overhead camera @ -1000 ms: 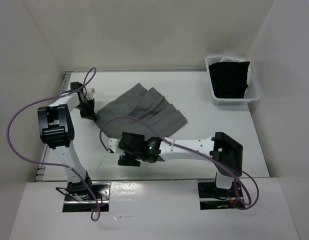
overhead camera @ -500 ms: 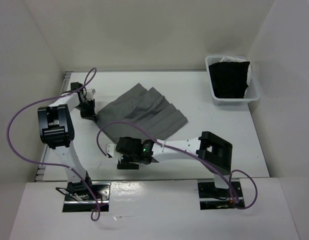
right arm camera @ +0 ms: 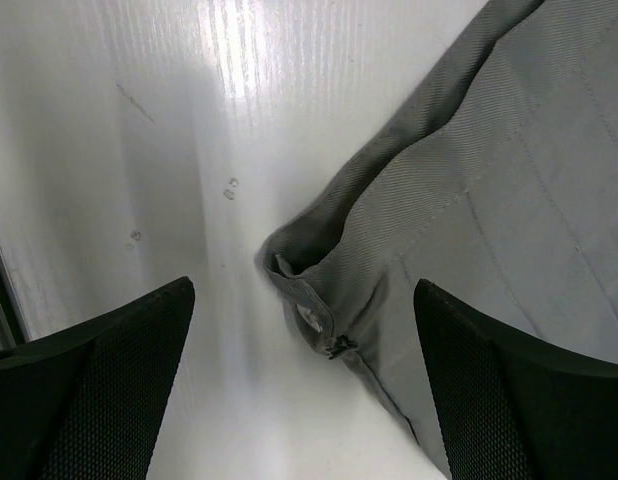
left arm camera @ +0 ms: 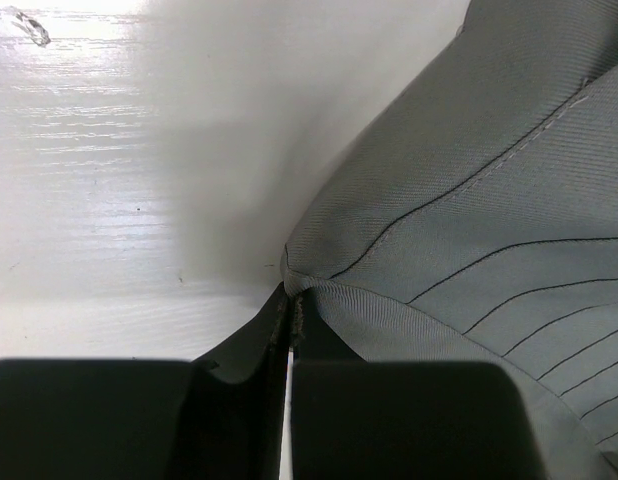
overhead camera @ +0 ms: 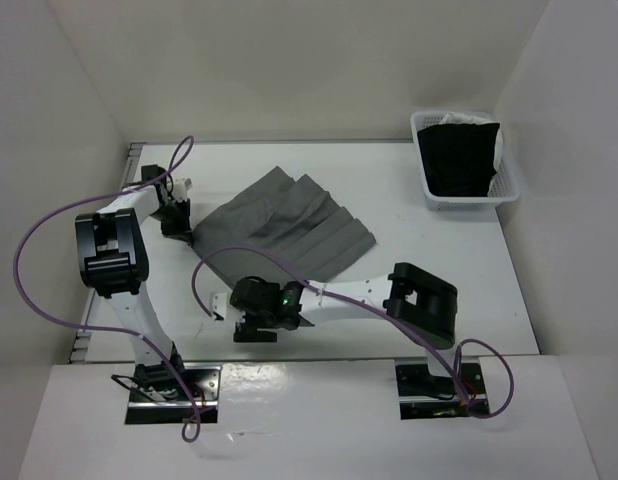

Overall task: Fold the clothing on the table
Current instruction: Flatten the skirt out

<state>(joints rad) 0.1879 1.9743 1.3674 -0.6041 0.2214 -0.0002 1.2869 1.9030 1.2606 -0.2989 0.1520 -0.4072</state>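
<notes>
A corner of the grey skirt (overhead camera: 289, 222) is pinched by the left gripper (left arm camera: 291, 312) on the table (overhead camera: 439, 250); the right gripper (right arm camera: 301, 300) is held spread above another corner.

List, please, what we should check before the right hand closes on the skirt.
1. Left hand shut on the grey pleated skirt: ok, the fabric is pinched in its grip.
2. Right hand open: ok, its fingers stand wide apart.
3. Skirt corner between the right fingers: ok, it lies in the gap.
4. Corner lying flat on the table: not ok, its edge is rolled over.
5. Right fingers low enough to pinch the corner: cannot tell.
</notes>
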